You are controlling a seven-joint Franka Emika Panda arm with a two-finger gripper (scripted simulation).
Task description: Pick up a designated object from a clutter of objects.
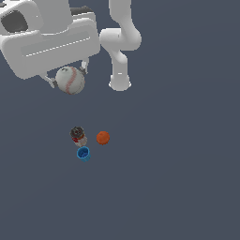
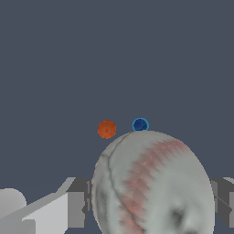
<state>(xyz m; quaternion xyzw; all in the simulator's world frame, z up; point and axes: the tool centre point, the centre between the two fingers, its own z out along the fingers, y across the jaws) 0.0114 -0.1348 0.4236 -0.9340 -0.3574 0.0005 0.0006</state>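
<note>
Already up: baseball [image 1: 70, 80] sits btwn the fingers [image 1: 85, 65] of the gripper [image 1: 67, 74], which are clamped on its two sides, ball well clear of the floor [image 1: 178, 178] and near the arm's base [image 1: 120, 85] in the exterior view. Wrist view confirms: baseball [image 2: 153, 185] fills the gap, a finger pad [image 2: 80, 201] tight on each flank, red stitching facing cam, so no offset left to close; a sphere, so no long axis. Rest of clutter, orange ball [image 1: 103, 138], blue cup [image 1: 83, 153] and can [image 1: 78, 135], stays on the floor well below, toward mid-floor; judging by that gap, pick looks done or nearly, and what matters next is prob just grip holding.
</note>
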